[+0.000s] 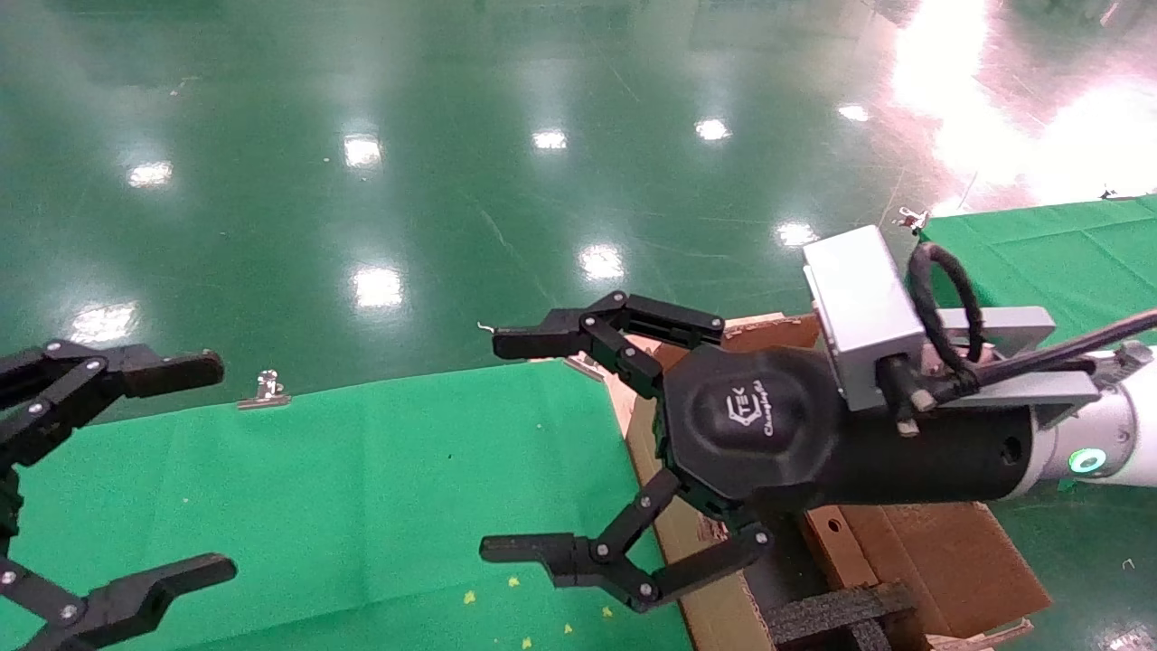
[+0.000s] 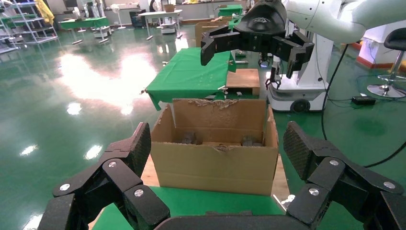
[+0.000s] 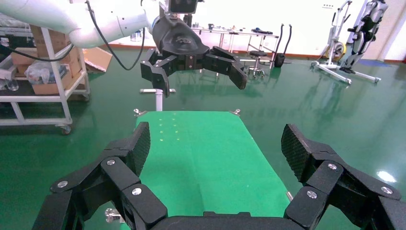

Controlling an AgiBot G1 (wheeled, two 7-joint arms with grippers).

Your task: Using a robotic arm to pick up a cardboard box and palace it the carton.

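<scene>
My right robotic arm reaches in from the right. Its gripper is open and empty, hovering over the green table beside the carton's near wall; it also shows in the left wrist view. The carton stands under that wrist, with ragged flaps and black foam inside. A slim brown cardboard box with a small round hole lies in the carton. The left wrist view faces the carton. My left gripper is open and empty at the table's left.
A second green-covered table stands at the back right. Metal clips hold the cloth at the table's far edge. Glossy green floor lies beyond. A shelf cart stands off behind my left arm.
</scene>
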